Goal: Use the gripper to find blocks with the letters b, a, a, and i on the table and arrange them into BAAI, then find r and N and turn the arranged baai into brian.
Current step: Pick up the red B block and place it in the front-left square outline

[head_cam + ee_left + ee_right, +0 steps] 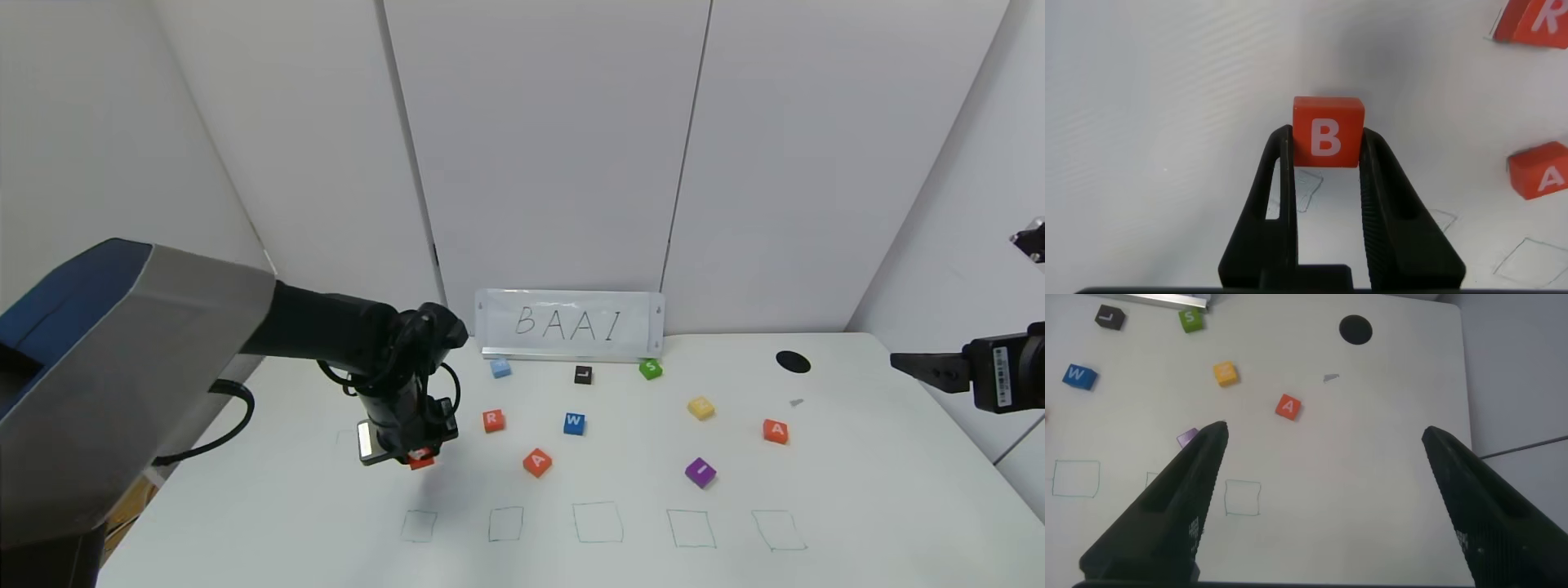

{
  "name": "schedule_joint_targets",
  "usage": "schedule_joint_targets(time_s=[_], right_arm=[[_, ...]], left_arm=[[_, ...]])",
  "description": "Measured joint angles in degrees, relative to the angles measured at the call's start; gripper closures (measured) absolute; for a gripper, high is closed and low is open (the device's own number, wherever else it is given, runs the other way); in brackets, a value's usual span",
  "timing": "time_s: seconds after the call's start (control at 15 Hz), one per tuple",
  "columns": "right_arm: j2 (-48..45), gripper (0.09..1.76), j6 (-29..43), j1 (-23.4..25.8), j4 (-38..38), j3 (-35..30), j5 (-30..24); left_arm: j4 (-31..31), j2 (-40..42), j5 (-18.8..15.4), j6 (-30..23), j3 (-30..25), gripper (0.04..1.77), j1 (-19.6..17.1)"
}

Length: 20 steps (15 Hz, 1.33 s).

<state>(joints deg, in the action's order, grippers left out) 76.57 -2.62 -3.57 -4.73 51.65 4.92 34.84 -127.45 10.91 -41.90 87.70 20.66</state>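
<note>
Now left hand (1327, 175) clamped on B block (1328, 131), held above table (857, 523); leftmost green square (419, 526) lies just nearer me, below block. Right hand (1323, 498) parked, fingers apart.

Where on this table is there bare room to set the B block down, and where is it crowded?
The five green squares along the near edge hold nothing, and the table is bare near the right arm. The left claw, shut on the B block, hangs above the leftmost square. Crowded: the middle band, from the R cube to the far A.
</note>
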Motion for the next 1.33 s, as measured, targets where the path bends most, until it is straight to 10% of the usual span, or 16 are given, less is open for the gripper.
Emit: schedule_joint_targets(time_s=[0.47,1.33], right_arm=[[0.4,0.14,-0.1,0.0,0.0,0.0,0.1],[1.1,0.14,-0.1,-0.4,0.1,-0.3,0.1]], left_arm=[[-15.7,6.9,-1.5,13.3,-19.2,1.31,0.3],[-22.8,8.7,-1.6,14.3,-29.4,1.31,2.5]])
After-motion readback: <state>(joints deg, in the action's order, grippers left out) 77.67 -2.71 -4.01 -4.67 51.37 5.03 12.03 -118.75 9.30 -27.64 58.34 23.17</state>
